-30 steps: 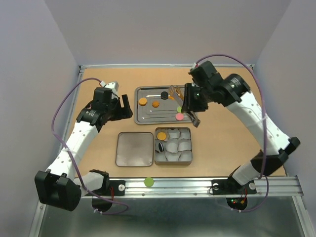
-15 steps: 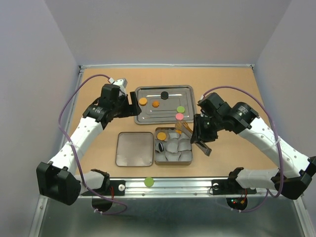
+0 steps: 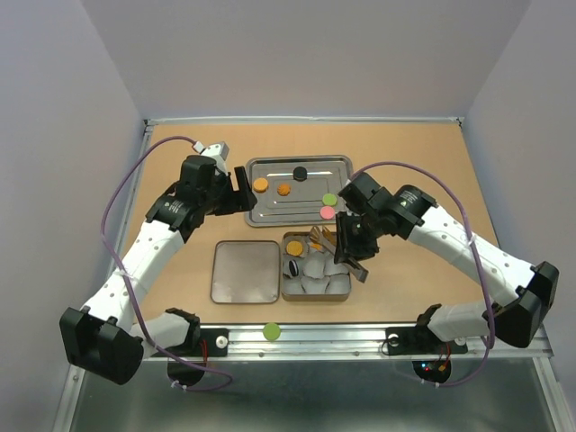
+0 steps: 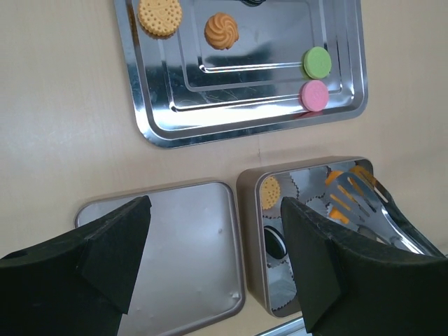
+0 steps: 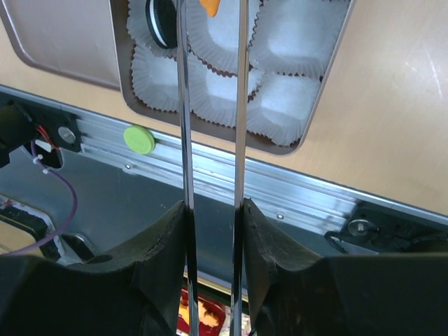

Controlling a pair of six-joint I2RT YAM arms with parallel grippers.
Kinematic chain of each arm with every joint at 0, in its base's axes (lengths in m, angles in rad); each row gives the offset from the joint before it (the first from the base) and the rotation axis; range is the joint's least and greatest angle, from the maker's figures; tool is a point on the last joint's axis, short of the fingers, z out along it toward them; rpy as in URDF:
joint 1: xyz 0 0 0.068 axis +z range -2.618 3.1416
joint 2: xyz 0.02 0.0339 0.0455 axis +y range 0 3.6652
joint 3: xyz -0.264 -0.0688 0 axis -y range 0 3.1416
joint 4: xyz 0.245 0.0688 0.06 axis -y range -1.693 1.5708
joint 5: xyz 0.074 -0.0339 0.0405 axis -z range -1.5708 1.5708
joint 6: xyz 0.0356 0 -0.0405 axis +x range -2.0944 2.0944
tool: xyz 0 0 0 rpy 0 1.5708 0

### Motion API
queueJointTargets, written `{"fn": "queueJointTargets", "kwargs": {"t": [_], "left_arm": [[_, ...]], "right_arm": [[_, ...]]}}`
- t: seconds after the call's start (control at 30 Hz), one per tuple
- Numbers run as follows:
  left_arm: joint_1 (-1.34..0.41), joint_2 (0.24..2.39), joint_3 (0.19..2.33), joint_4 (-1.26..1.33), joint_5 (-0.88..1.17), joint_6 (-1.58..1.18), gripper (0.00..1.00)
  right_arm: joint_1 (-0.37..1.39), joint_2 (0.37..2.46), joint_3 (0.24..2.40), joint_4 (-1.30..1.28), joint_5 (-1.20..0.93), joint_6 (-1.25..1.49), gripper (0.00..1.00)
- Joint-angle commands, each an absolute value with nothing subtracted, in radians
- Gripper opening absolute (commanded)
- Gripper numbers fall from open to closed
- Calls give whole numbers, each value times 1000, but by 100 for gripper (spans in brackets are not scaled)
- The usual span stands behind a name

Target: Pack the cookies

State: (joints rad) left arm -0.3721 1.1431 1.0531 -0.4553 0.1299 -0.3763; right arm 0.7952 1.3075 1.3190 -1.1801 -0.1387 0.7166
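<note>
My right gripper [image 3: 346, 245] is shut on metal tongs [image 5: 185, 133]. The tongs' slotted tips [image 4: 353, 190] pinch an orange cookie [image 5: 210, 5] over the upper middle of the tin [image 3: 315, 296]. An orange cookie [image 3: 294, 247] and a black cookie [image 3: 293, 267] lie in the tin's white paper cups. On the steel tray [image 3: 297, 207] lie two orange cookies [image 3: 260, 184] [image 3: 283, 190], a black one [image 3: 300, 172], a green one [image 3: 329, 199] and a pink one [image 3: 327, 212]. My left gripper [image 3: 238, 191] hangs open and empty at the tray's left edge.
The tin's lid [image 3: 245, 271] lies flat just left of the tin. A green cookie [image 3: 270, 331] rests on the metal rail at the table's near edge. Empty paper cups [image 5: 287, 105] fill the tin's near row.
My right arm carried the tongs and orange cookie from the tray down over the tin. The left gripper shifted slightly right toward the tray and stayed open.
</note>
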Motion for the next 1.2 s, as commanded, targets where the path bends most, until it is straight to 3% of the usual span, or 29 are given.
{"fn": "queueJointTargets", "kwargs": {"t": [0.0,0.13,0.5,0.73,1.17], "left_arm": [[-374,1092,1029,-454,104,-374,86],[-374,1088,1026,-462,95,-373,86],[-374,1100,1040,-469,84,-356,86],[-376,1118,1057,-466,87,-347,86],[-376,1111,1055,-468,81,-337,86]], "right_arm": [[802,1331,1318,-1098,-126,690,27],[802,1359,1313,-1097,-130,683,30],[802,1367,1302,-1097,-100,695,53],[801,1373,1376,-1117,-60,707,54],[798,1511,1796,-1295,142,677,55]]}}
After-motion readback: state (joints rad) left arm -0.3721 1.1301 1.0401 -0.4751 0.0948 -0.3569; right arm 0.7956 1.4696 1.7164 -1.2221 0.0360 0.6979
